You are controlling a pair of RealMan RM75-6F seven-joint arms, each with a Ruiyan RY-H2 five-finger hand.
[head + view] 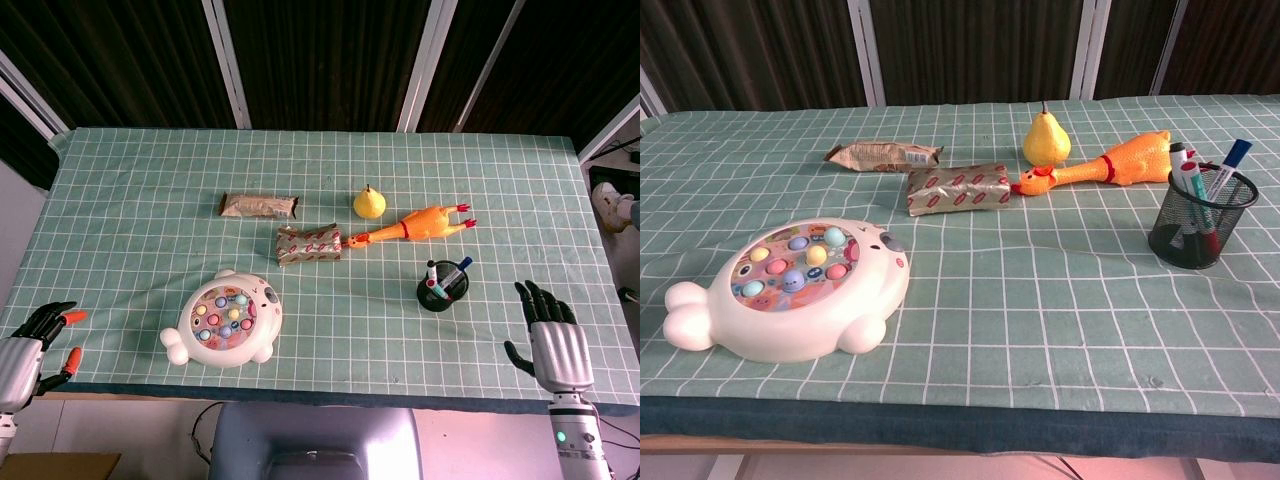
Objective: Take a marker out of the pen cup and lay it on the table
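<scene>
A black mesh pen cup (441,291) (1200,222) stands right of centre on the green checked cloth, with several markers (452,274) (1196,175) sticking out of it. My right hand (553,341) hovers at the table's front right edge, to the right of the cup and apart from it, fingers spread and empty. At the front left corner my left hand (35,345) hangs off the table edge, fingers apart, holding nothing. The chest view shows neither hand.
A white fishing-game toy (224,319) (788,287) lies front left. Mid-table are a foil-wrapped packet (309,244) (957,188), a brown snack bar (259,206) (882,155), a yellow pear (369,202) (1046,138) and a rubber chicken (418,226) (1106,164) just behind the cup.
</scene>
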